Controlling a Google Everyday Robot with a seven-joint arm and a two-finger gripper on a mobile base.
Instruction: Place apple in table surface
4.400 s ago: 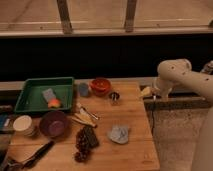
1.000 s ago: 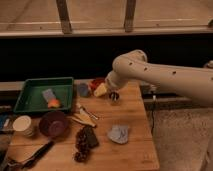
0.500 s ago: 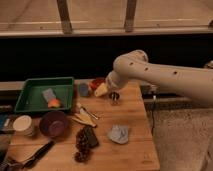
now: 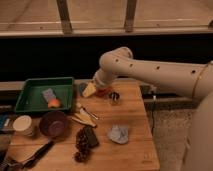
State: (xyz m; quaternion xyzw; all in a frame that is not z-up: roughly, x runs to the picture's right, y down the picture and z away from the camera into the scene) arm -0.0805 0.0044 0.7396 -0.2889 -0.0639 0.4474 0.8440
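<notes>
We see the apple (image 4: 54, 103) lying in the green tray (image 4: 31, 95) at the left of the frame. The gripper (image 4: 90, 90) hangs over the far edge of the desk (image 4: 132, 107), just right of the tray and beside the orange-red bowl (image 4: 103, 92). Its jaws are apart and empty, clear of the apple.

My gripper (image 4: 90, 90) is hanging over the back of the table surface (image 4: 131, 116), just right of the tray (image 4: 30, 99). The apple (image 4: 54, 103) is lying in the tray's front part, just right of the middle. A bowl (image 4: 53, 123) is sitting before the tray, grapes (image 4: 80, 145) and a cloth (image 4: 119, 134) lying to its right.
</notes>
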